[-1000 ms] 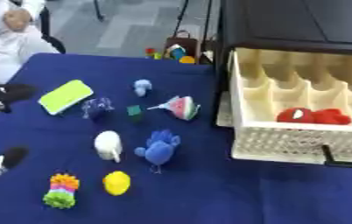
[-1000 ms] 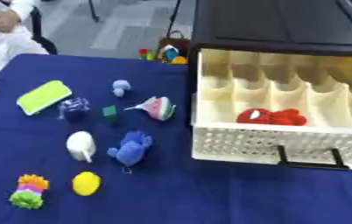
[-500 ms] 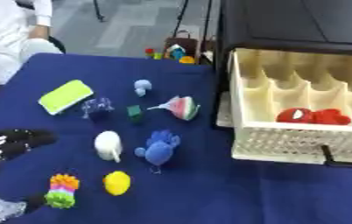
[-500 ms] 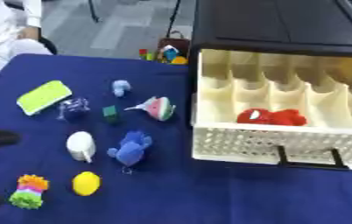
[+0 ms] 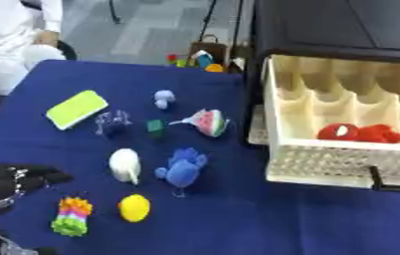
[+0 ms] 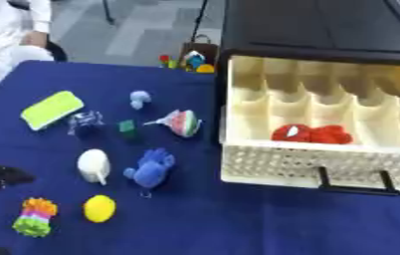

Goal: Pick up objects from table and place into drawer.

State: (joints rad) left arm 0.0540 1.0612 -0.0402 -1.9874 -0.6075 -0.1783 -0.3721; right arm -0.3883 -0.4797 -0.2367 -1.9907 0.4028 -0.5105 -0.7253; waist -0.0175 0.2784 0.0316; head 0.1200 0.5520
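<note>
While left hand [image 5: 12,180] sits half cut off, fingers' state unclear, red toy [image 5: 357,133] in drawer [image 5: 325,164]

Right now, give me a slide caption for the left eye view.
Left robot hand near the white toy; red toy already in the open drawer.

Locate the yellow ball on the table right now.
The yellow ball lies near the table's front left, between the rainbow spiky toy on its left and the blue plush up to its right.

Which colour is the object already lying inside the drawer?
Red; the object in the drawer shows best in the right eye view.
</note>
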